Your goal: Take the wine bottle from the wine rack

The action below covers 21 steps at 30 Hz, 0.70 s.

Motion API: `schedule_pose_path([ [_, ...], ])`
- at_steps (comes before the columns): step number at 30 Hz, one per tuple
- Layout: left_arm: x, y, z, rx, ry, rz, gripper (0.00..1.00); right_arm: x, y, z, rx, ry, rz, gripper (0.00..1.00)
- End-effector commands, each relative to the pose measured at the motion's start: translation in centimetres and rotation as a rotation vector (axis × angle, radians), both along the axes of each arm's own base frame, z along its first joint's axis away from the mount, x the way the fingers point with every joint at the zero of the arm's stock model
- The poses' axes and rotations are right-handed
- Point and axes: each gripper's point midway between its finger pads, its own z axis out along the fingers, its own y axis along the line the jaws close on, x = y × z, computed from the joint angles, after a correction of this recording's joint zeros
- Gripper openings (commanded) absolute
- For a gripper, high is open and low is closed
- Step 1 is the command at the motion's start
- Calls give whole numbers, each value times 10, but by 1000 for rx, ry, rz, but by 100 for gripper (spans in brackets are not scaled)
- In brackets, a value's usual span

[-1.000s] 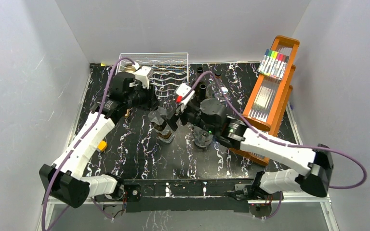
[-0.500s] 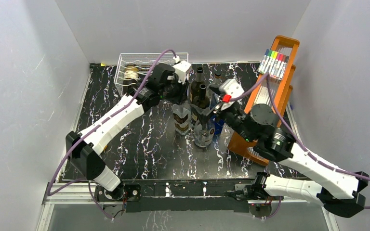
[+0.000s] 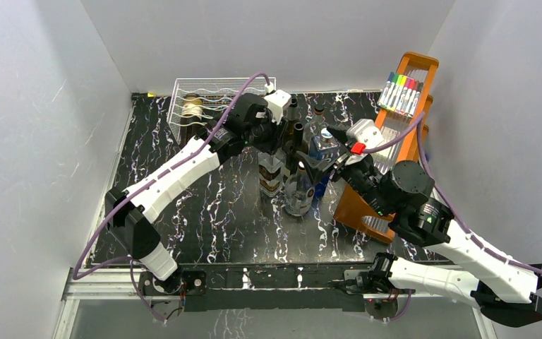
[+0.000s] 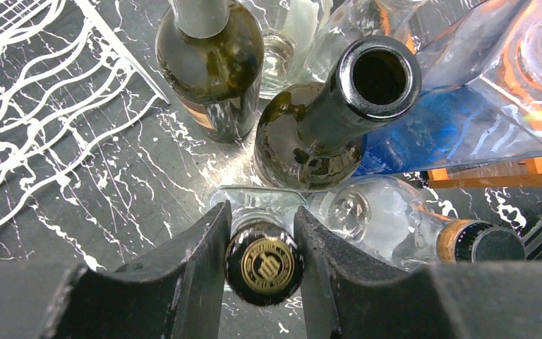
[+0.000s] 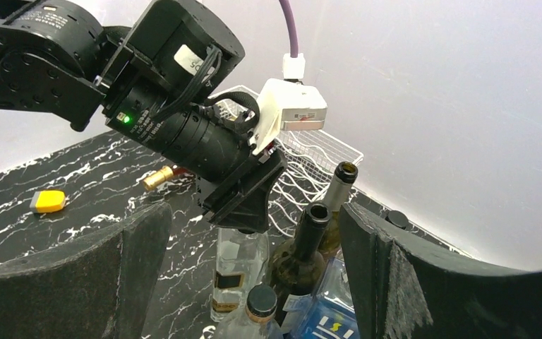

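Since half a second ago the left gripper has shifted toward 3 o'clock, away from the wine rack; right gripper has drawn back, jaws wide, empty. Bottle neck hidden beneath left gripper from above. Left gripper is letting go of wine bottle cap; bottle upright on worktop, rack at 10 o'clock

The table has a glossy black top veined in white like polished marble, and the wine rack is thin, smooth, silver-white metal wire. The wine bottle is clear shiny glass under a black cap stamped in bright gold, while the dark bottle beside it is deep green glass with a high gloss. The fingers of the left gripper are matt black plastic, faintly grainy, and the tall rack is orange wood with a smooth sheen.
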Motion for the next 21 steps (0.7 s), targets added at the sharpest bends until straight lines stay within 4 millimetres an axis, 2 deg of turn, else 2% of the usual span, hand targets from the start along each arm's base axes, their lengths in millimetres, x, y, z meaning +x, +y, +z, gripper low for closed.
schedule_pose_path([
  [1,-9,6,15,-12,-10,-4,42,2,0,3,13,-10,-11,98],
  [5,-15,16,22,1,-28,2,59,1,1,3,9,-11,-4,98],
  [13,-25,55,39,35,-99,76,73,3,0,-1,-6,-10,-18,98],
  [16,-24,75,40,53,-108,124,76,4,2,-3,-12,-8,-19,98],
  [17,-25,86,47,44,-126,145,77,5,3,-5,-16,-7,-18,98],
  [21,-13,135,50,8,-133,261,81,6,8,-9,-28,-4,-13,98],
])
